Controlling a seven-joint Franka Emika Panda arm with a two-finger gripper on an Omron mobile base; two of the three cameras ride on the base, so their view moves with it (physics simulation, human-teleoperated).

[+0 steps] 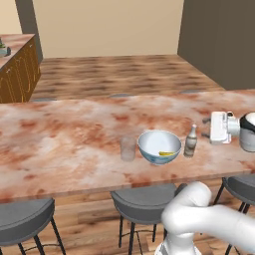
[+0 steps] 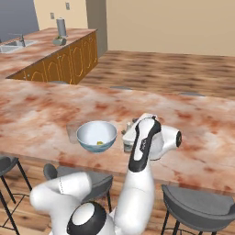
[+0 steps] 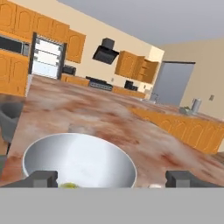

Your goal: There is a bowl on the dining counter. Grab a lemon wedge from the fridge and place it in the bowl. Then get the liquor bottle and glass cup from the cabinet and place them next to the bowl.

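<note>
On counter (image 1: 60,134), bowl (image 1: 159,146), bottle (image 1: 191,141) beside, jaws apart

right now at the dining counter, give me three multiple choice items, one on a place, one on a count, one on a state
1. Where does the liquor bottle stand, seen from the left base view?
A. right of the bowl
B. inside the bowl
C. on a stool

2. How many things lie in the bowl?
A. none
B. one, the lemon wedge
C. three

3. How is the tool?
A. shut on the bottle
B. shut on the glass cup
C. open, holding nothing

Answers:
1 A: the bottle stands upright on the counter close by the bowl's right side.
2 B: a single yellow piece lies at the bottom.
3 C: in the hand view the fingertips stand wide apart with nothing between them.
</note>
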